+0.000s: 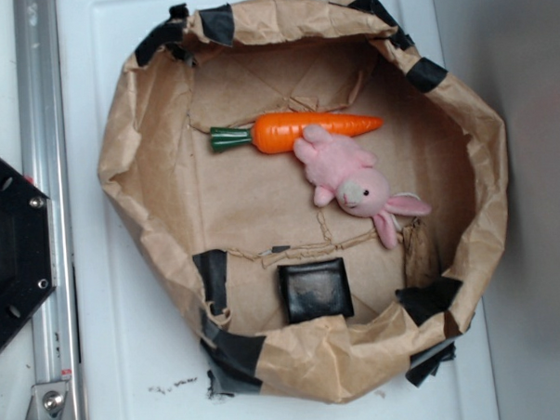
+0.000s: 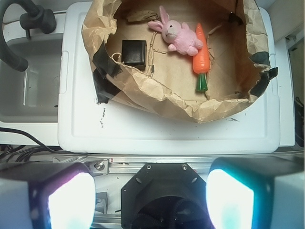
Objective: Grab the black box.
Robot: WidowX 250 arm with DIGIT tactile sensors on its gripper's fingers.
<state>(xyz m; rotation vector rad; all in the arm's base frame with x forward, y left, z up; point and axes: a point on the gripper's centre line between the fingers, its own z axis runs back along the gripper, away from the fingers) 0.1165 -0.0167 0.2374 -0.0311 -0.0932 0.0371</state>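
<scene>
Blurred fingers [image 2: 71,202], tips cropped

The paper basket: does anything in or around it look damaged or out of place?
The paper basket is crumpled, torn along its floor and patched with black tape. The pink bunny lies partly over the carrot. The black box sits flat and apart.

White tabletop [image 1: 138,365] beside a metal rail [image 1: 46,183].

We counted one black box [image 1: 315,290], one orange carrot [image 1: 300,130] and one pink stuffed rabbit [image 1: 353,182], all inside one brown paper basin [image 1: 130,179]. At nine o'clock sat one black hexagonal plate [image 1: 10,248] beside one metal rail [image 1: 43,137].
</scene>
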